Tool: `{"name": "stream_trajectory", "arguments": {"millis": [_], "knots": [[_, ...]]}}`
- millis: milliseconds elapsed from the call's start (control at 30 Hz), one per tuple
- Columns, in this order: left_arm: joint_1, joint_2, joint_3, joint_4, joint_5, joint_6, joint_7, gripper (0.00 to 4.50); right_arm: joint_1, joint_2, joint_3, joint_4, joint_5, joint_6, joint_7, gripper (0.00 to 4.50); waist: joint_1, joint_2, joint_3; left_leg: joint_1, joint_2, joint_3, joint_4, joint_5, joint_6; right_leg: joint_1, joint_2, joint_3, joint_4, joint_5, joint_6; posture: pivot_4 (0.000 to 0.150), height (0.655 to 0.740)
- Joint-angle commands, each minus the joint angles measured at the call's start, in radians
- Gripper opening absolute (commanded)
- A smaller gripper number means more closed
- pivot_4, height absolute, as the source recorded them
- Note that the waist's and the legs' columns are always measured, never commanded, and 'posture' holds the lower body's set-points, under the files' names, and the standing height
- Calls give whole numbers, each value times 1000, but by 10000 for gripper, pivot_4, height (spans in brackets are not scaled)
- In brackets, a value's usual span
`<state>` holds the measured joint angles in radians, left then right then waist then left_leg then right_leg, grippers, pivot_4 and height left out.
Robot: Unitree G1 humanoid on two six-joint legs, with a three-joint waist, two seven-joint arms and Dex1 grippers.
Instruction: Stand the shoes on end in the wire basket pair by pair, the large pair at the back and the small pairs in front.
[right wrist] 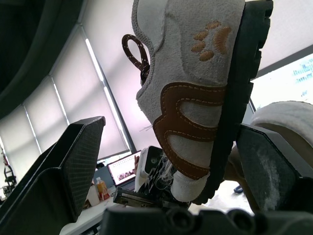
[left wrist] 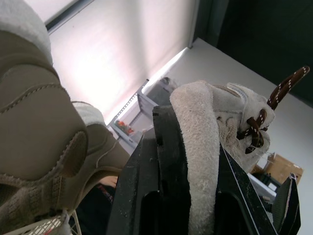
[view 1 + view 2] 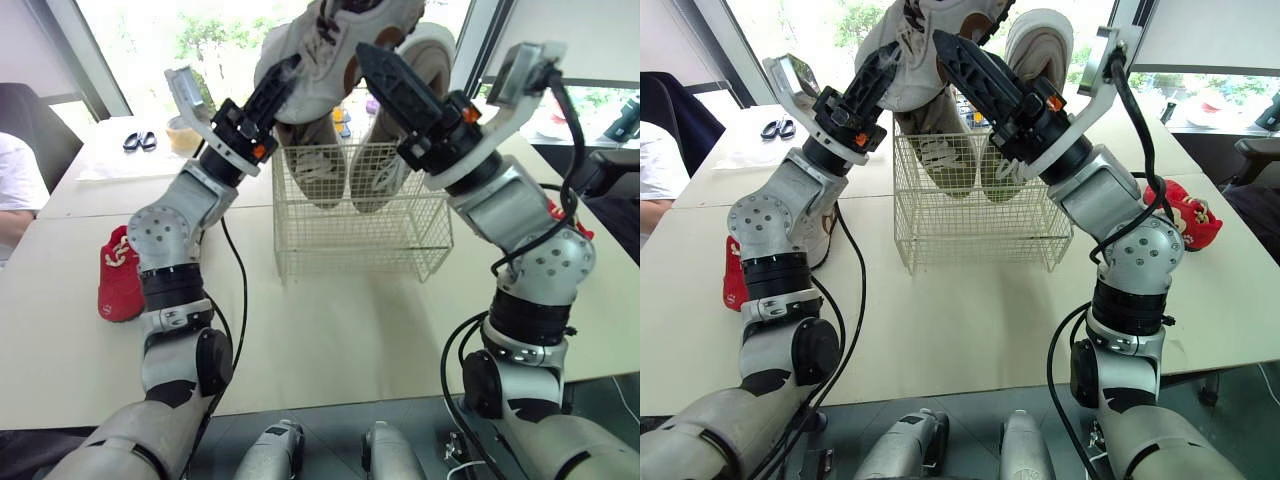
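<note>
The left gripper (image 3: 283,78) is up high over the wire basket (image 3: 400,240). Its two black fingers (image 2: 166,161) are pinched tight on the soft edge of a pale shoe (image 3: 335,45) with brown patches and brown laces. That shoe hangs in the air above the basket and is not in it yet.

The right gripper (image 3: 372,62) reaches up to the same shoe from the right. Its fingers (image 1: 73,166) are wide apart, with one on each side of the shoe. The dark sole is just beside one finger, but I cannot tell if they touch.

Two more pale shoes (image 3: 318,165) already stand on end in the basket, side by side at its far side. They stick out over the rim. The held shoe and both grippers are in front of their tops, so part of them is hidden.

The basket sits in the middle of the light table (image 3: 330,340). A small red shoe (image 3: 118,275) lies on the table to the left, next to the left arm and well apart from the basket. Another red shoe (image 3: 1185,215) lies to the right, partly hidden behind the right arm.

Far off on the left of the table lies a dark thing that looks like glasses (image 3: 138,140). A person's white sleeve (image 3: 15,190) shows at the left edge.
</note>
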<state>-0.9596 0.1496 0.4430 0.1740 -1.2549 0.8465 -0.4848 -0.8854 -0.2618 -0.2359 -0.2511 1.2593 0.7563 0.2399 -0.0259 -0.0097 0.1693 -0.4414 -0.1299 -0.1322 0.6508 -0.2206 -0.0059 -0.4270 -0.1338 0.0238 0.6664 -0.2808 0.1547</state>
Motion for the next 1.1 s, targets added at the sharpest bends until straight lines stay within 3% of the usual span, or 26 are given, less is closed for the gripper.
{"name": "stream_trajectory", "arguments": {"millis": [33, 733, 1100], "knots": [[21, -3, -47, -42, 15, 10, 9, 2771, -61, 16, 4, -25, 11, -35, 10, 44874, -1, 0, 0, 0, 0, 0, 0, 0, 0, 0, 0, 0, 0, 0, 0, 1500, 7400], [103, -3, -53, -169, -58, 11, 62, 2771, -110, 37, -37, 86, -16, -77, -47, 44874, 3, 0, 0, 0, 0, 0, 0, 0, 0, 0, 0, 0, 0, 0, 0, 1500, 7400], [43, -26, -5, -105, -85, -76, 118, 2771, -51, 57, -8, 28, 18, -37, -56, 44874, 4, 0, 0, 0, 0, 0, 0, 0, 0, 0, 0, 0, 0, 0, 0, 1500, 7400]]}}
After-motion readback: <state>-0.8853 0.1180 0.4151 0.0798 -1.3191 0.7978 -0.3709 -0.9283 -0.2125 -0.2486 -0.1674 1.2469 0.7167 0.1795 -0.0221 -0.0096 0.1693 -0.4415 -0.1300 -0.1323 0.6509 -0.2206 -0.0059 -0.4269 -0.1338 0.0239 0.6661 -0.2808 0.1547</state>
